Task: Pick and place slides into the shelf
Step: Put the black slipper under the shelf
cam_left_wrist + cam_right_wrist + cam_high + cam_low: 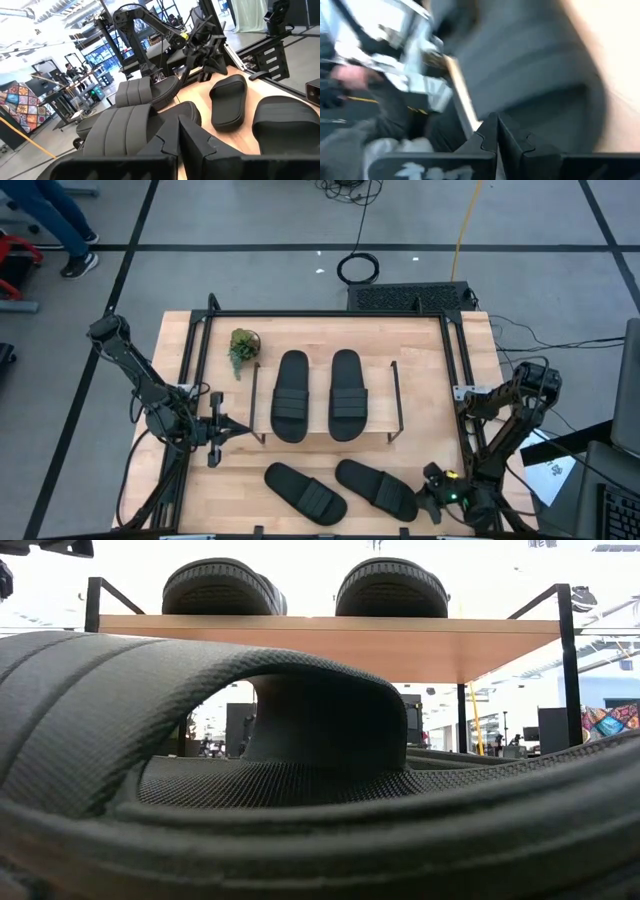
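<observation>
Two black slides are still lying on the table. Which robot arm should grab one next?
Probably the right. Its gripper sits beside the nearer slide on the table, while the left gripper waits by the shelf, farther from both loose slides.

two slides fill the middle of the shelf top, leaving bare plank at either end. a small plant stands off its left end. two more slides block the front worktop.
</observation>
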Available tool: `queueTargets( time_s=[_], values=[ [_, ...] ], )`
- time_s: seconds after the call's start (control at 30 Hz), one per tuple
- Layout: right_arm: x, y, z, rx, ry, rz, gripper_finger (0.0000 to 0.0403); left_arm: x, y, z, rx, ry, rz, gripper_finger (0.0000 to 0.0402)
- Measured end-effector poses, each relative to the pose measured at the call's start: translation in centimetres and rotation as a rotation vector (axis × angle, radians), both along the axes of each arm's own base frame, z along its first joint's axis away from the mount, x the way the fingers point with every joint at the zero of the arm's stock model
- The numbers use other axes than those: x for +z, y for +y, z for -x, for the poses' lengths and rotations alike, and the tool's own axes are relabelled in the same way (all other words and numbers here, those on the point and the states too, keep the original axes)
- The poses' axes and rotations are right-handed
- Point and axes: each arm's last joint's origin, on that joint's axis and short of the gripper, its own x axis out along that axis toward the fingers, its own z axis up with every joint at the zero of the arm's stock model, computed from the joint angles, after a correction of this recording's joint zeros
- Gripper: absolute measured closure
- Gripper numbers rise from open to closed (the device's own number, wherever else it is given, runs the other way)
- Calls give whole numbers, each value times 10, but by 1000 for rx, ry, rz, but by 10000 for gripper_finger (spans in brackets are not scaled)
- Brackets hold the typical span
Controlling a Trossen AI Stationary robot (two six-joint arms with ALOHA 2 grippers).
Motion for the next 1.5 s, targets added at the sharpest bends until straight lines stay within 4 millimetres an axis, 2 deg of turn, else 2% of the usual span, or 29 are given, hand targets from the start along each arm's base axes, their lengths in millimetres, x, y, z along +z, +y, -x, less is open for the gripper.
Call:
queueTargets(
  time_s=[0.17, 0.4, 0.57, 0.77, 0.97, 1.3, 1.5],
  values=[
    [-7, -6, -2, 67, 125, 47, 403, 0, 0, 0, 0, 0, -1, 382],
    [-4, -2, -4, 129, 82, 74, 399, 0, 0, 0, 0, 0, 0, 400],
    [-4, -2, -4, 149, 69, 92, 389, 0, 0, 0, 0, -1, -3, 389],
    [-7, -4, -2, 158, 87, 77, 357, 0, 0, 0, 0, -1, -8, 381],
    [-6, -4, -3, 210, 26, 62, 329, 0, 0, 0, -1, -1, -10, 396],
    [-6, -6, -6, 182, 27, 43, 327, 0, 0, 0, -1, 0, -12, 381],
    [-4, -6, -8, 126, 4, 2, 323, -1, 0, 0, -1, 3, -16, 393]
  ],
)
